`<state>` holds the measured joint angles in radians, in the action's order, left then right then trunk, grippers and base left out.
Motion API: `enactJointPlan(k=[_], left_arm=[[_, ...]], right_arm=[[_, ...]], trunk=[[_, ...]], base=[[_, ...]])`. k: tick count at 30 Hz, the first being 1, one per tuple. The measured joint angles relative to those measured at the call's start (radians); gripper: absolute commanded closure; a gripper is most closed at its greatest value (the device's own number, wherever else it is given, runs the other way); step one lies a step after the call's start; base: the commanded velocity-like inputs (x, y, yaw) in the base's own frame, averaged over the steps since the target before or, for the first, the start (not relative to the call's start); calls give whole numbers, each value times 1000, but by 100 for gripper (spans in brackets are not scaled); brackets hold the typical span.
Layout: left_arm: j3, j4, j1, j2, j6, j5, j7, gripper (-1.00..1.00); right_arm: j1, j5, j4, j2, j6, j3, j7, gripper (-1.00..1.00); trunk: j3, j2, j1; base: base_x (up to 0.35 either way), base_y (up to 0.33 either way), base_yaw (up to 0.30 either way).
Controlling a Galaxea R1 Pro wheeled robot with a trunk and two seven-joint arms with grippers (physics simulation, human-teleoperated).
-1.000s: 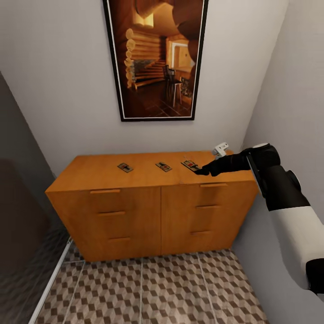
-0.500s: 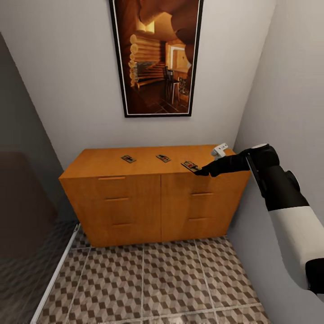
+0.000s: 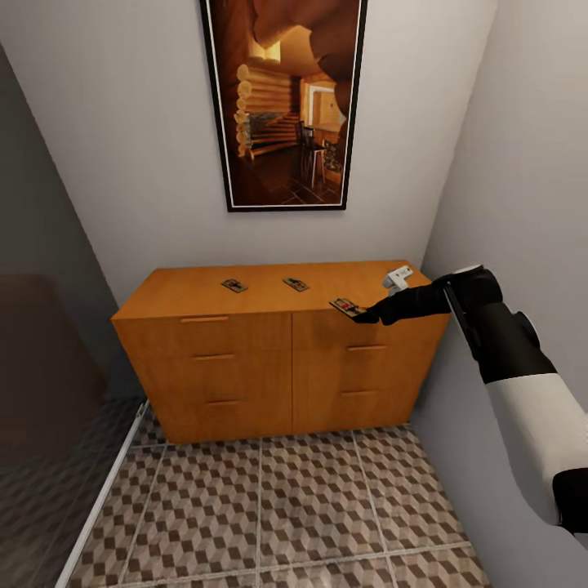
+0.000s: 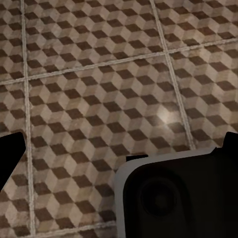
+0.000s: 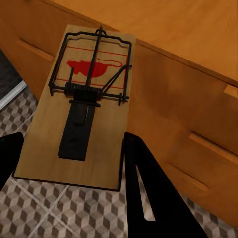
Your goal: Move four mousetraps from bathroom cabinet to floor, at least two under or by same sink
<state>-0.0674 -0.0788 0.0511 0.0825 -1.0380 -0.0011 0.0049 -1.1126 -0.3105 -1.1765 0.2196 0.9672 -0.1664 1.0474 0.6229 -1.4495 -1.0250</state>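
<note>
I see right fingers [image 5: 134, 198] clamped on tan mousetrap [image 5: 84, 104], black wire, red mark; left fingers' state unclear

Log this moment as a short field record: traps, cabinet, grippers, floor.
held mousetrap: in the right gripper, out past the cabinet's front edge
other mousetraps: two on the cabinet top, one left of the other
cabinet: drawers shut
left gripper: over bare floor tiles, state unclear
bathroom floor: no traps seen on it
</note>
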Motion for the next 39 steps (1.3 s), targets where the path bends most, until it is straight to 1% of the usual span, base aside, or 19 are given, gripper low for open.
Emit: enactJointPlan(k=[9, 12, 18, 23, 27, 34, 37, 39], left_arm=[[0, 0, 0, 0, 0, 0, 0, -100], [0, 0, 0, 0, 0, 0, 0, -100], [0, 0, 0, 0, 0, 0, 0, -100], [0, 0, 0, 0, 0, 0, 0, -100], [0, 0, 0, 0, 0, 0, 0, -100], [0, 0, 0, 0, 0, 0, 0, -100], [0, 0, 0, 0, 0, 0, 0, -100], [0, 0, 0, 0, 0, 0, 0, -100]], right_arm=[[1, 0, 27, -2, -7, 0, -2, 100], [1, -1, 51, -7, -21, 0, -2, 100], [1, -1, 132, -28, -83, 0, -3, 100], [2, -2, 160, -45, -101, 0, -5, 100], [2, -3, 167, -52, -105, 0, -5, 100], [6, -3, 173, -55, -116, 0, -5, 100], [7, -4, 200, -58, -143, -1, -6, 100], [7, -4, 226, -65, -165, -1, -6, 100]], trunk=[[0, 0, 0], [0, 0, 0], [0, 0, 0], [0, 0, 0], [0, 0, 0], [0, 0, 0], [0, 0, 0], [0, 0, 0]], base=[[0, 0, 0], [0, 0, 0], [0, 0, 0], [0, 0, 0], [0, 0, 0], [0, 0, 0], [0, 0, 0], [0, 0, 0]])
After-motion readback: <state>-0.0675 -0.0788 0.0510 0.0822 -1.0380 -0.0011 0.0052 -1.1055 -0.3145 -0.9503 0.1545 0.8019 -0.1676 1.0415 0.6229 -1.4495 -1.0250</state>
